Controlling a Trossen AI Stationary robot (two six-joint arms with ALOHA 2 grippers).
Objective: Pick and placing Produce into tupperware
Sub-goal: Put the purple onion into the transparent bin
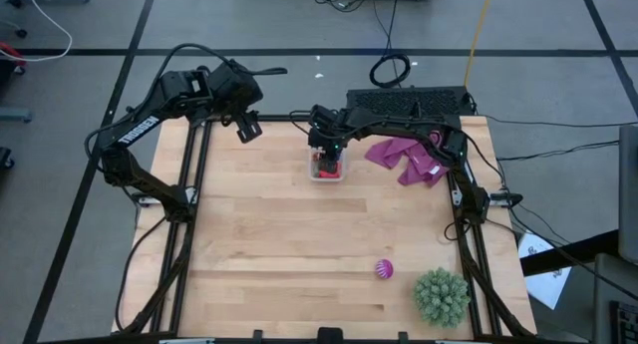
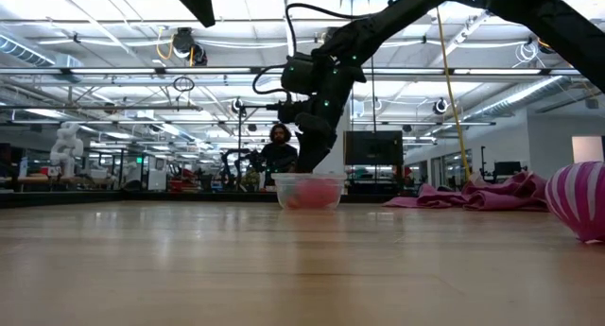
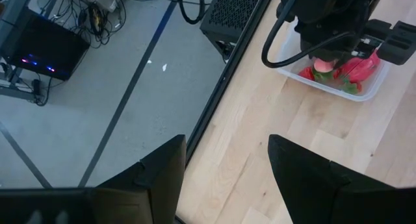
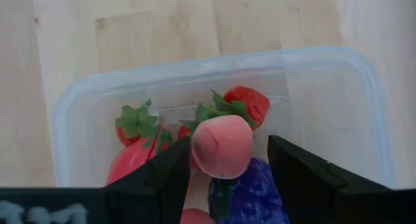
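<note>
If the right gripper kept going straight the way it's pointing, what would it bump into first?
The right gripper points down into the tupperware, with a pink piece of produce between its open fingers. Going on, it would probably press into the strawberries and blue-purple piece beneath, though depth is unclear.

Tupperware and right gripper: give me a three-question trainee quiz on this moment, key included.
1. True or false: the right gripper is over the tupperware with a pink produce piece between its fingers.
2. Which task piece lies on the table outside the container? A) the striped magenta ball B) a strawberry C) the blue-purple piece
3. Fill in: the left gripper waits with its fingers ____ at the table's far left edge.

Key: 1 true. 2 A; the strawberry and the blue-purple piece are already in the container. 3 open.
</note>
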